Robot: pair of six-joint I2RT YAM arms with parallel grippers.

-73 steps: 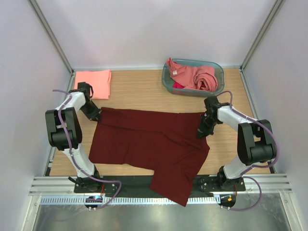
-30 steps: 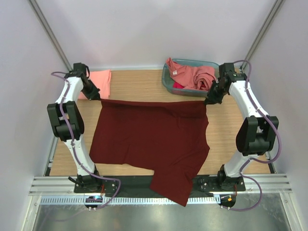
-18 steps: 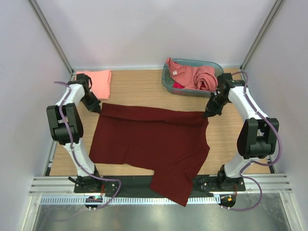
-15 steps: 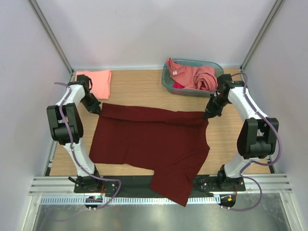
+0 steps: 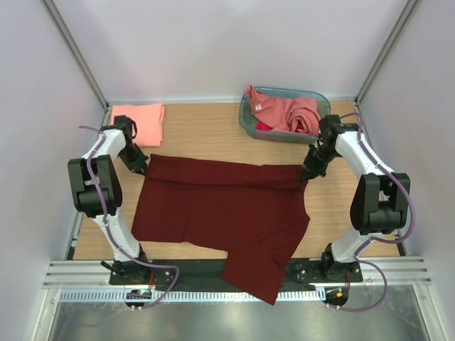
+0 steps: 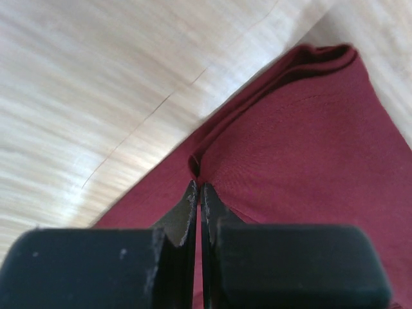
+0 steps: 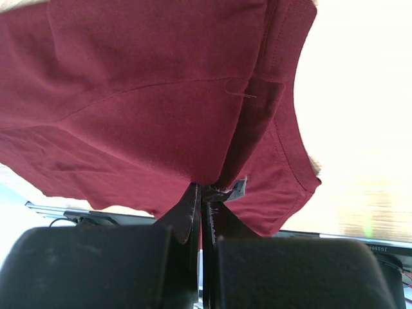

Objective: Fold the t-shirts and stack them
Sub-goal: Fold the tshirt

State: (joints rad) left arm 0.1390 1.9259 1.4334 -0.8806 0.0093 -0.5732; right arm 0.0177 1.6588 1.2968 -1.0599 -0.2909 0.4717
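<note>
Top external view: the dark red t-shirt (image 5: 220, 206) lies spread over the middle of the wooden table (image 5: 206, 131). One part of it at 6 o'clock hangs over the near edge of the table. Its far edge is turned over in a narrow band that runs from one gripper to the other. The left gripper (image 5: 142, 170) sits at the 10 o'clock corner of this shirt, and the right gripper (image 5: 306, 175) at the 2 o'clock corner. A folded pink t-shirt (image 5: 138, 122) lies flat at 10 o'clock on the table, apart from the red one. At 1 o'clock stands a blue basket (image 5: 245, 121) with crumpled pink t-shirts (image 5: 288, 112) inside it.

Left wrist view: the fingers of the left gripper (image 6: 198, 193) are closed almost together, and a fold of the dark red t-shirt (image 6: 309, 161) is pinched between their tips. The cloth goes away towards 2 o'clock, and bare table (image 6: 96, 77) fills the side from 9 to 12 o'clock.

Right wrist view: the right gripper (image 7: 201, 193) also has its fingers pressed nearly together on the dark red t-shirt (image 7: 148, 84). The cloth spreads from the tips towards 12 o'clock, and a stitched hem curves down at 3 o'clock.
</note>
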